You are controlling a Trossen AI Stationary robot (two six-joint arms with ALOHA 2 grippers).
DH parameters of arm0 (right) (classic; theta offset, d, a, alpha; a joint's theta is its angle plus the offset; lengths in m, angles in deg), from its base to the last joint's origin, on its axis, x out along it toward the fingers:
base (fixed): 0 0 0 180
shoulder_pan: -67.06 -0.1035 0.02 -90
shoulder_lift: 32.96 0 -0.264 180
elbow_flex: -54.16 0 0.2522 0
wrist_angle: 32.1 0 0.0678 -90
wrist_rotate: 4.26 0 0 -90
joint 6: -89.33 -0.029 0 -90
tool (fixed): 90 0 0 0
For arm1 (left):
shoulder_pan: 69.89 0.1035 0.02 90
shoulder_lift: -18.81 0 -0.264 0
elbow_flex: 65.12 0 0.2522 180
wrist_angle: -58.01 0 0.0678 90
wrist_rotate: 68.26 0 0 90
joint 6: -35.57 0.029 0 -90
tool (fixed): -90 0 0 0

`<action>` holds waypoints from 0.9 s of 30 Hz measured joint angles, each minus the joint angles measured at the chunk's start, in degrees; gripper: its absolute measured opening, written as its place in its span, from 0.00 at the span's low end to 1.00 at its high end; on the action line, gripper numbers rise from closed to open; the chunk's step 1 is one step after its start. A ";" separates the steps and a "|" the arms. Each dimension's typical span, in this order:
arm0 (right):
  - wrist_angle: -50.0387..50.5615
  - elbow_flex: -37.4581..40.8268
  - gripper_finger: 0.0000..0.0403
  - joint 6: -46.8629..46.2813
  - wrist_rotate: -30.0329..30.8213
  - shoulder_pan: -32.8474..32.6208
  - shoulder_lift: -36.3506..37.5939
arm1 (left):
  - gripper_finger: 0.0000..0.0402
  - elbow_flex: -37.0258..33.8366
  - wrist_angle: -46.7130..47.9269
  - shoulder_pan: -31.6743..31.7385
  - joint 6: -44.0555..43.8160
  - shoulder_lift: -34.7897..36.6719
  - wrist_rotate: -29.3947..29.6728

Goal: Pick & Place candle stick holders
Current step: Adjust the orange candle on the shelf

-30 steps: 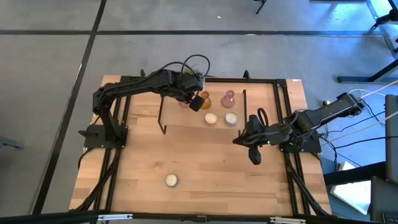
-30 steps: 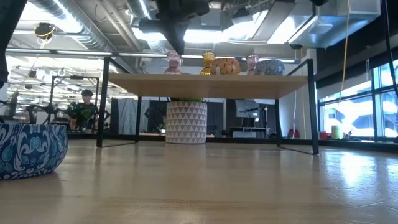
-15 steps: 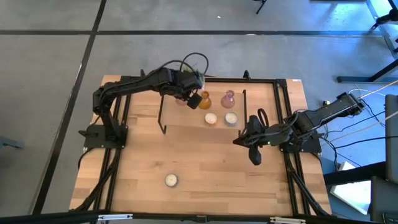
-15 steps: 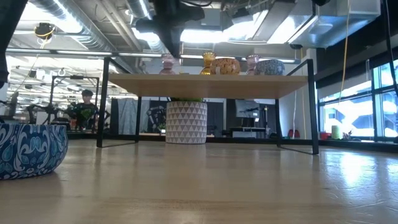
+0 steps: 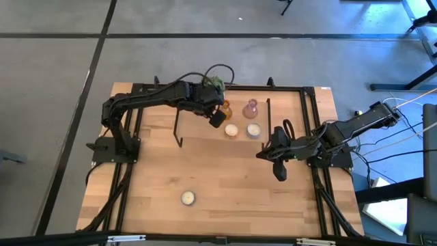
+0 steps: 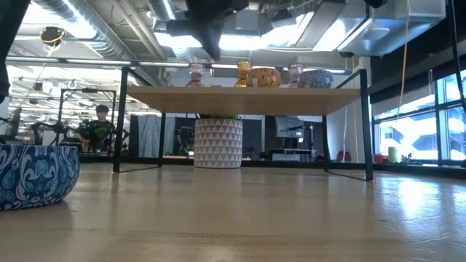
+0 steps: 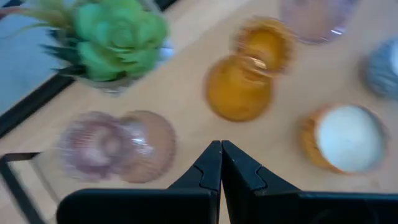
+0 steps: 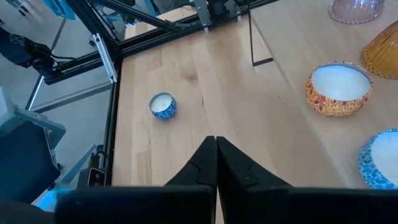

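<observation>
Closed and empty, left pincer (image 7: 221,163) is hovering between pink ribbed glass holder (image 7: 118,145) and amber bulbous glass holder (image 7: 241,92), risking toppling either.

The high view looks straight down on the whole surface (image 5: 225,171). The low view sits at surface height, facing level under a raised shelf (image 6: 244,99) into the room. The left wrist view hangs close over that shelf; the right wrist view looks farther along the surface. Both share the orange-patterned holder (image 7: 341,138) (image 8: 338,88).
</observation>
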 joint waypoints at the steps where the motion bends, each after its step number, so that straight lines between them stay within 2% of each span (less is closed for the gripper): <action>1: 0.13 0.00 0.00 0.00 0.00 0.00 0.00 | 0.00 0.00 -0.51 -0.71 0.46 0.02 -0.27; 6: 0.79 0.02 0.00 0.00 -0.01 0.00 0.66 | 0.00 0.00 -6.05 -4.60 2.64 0.00 -1.64; 14: 2.25 0.02 0.00 -0.17 -0.87 0.00 0.83 | 0.00 -2.53 -22.07 -11.29 6.47 -0.07 0.38; 22: 2.06 0.02 0.00 -0.12 -0.87 0.00 0.83 | 0.00 -8.62 -31.41 -10.96 9.15 -0.28 -0.82; 27: 1.57 0.02 0.00 0.00 -0.87 0.00 0.87 | 0.00 -9.44 -34.03 -9.66 10.94 -2.45 -1.83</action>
